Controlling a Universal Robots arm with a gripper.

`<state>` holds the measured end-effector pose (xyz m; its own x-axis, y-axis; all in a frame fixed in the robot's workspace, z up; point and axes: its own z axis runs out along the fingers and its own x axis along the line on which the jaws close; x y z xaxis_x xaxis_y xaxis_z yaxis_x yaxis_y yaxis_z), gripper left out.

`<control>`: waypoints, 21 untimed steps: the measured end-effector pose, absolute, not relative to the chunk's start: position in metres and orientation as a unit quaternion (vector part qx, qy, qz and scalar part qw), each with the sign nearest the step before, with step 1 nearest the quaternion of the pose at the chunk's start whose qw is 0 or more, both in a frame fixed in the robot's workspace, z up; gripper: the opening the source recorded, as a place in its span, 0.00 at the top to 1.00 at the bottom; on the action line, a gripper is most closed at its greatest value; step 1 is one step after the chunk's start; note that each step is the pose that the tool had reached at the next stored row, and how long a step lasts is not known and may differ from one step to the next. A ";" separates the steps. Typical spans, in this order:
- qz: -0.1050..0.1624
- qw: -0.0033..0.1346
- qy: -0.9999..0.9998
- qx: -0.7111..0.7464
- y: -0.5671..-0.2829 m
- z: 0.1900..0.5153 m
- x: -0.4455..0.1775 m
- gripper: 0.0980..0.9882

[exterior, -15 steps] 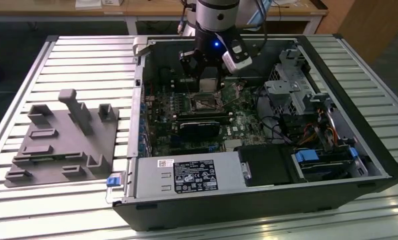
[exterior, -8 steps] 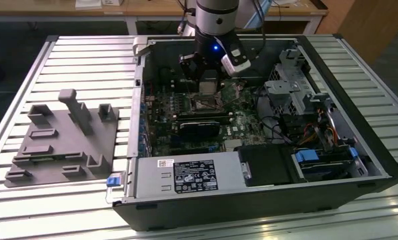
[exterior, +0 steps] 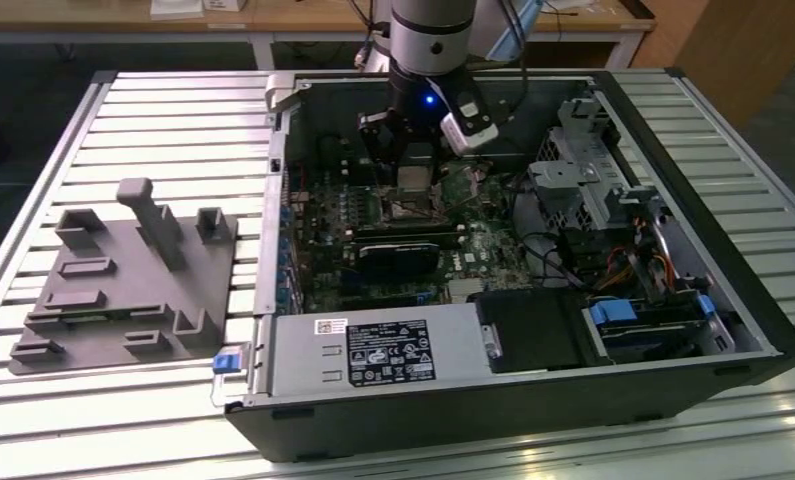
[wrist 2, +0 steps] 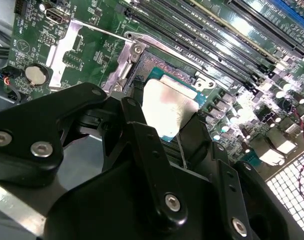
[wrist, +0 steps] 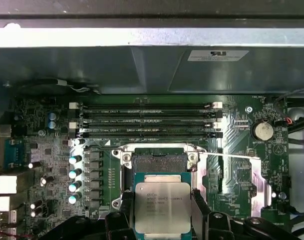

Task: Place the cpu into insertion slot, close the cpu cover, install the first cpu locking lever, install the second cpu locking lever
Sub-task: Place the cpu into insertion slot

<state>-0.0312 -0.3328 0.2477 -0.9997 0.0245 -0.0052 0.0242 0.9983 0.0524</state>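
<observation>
In the exterior view, the hand (exterior: 416, 172) is being held low inside the open computer case (exterior: 737, 320), which is lying on the slatted tabletop (exterior: 157, 120). The insertion slot (exterior: 408, 210) is sitting just beneath the hand and slightly to its near side. The pale piece between the fingers is probably the cpu (exterior: 415, 180), though it is hard to make out here.

In the second wrist view, the cpu (wrist 2: 166, 107) is being pinched by two opposite edges between the black fingers (wrist 2: 134, 107). Its flat face is being kept roughly parallel to the green board (wrist 2: 92, 15). The insertion slot (wrist 2: 159, 65) is lying just past the chip's free edge, toward the memory slots (wrist 2: 216, 30).

In the first wrist view, the cpu (wrist: 162, 207) is being gripped in the hand (wrist: 161, 200) and is not yet seated. The insertion slot (wrist: 159, 162) is being left uncovered between the chip and the memory slots (wrist: 147, 120), and the chip's edges are being held square to the socket frame.
</observation>
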 end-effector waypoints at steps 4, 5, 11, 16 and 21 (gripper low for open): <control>0.026 0.003 1.000 0.012 -0.333 0.248 -0.031 0.51; 0.026 0.003 1.000 0.013 -0.333 0.248 -0.031 0.51; 0.025 0.004 0.998 0.059 -0.333 0.247 -0.031 0.51; 0.025 0.005 0.994 0.104 -0.333 0.246 -0.031 0.51; 0.025 0.006 0.988 0.149 -0.333 0.245 -0.031 0.51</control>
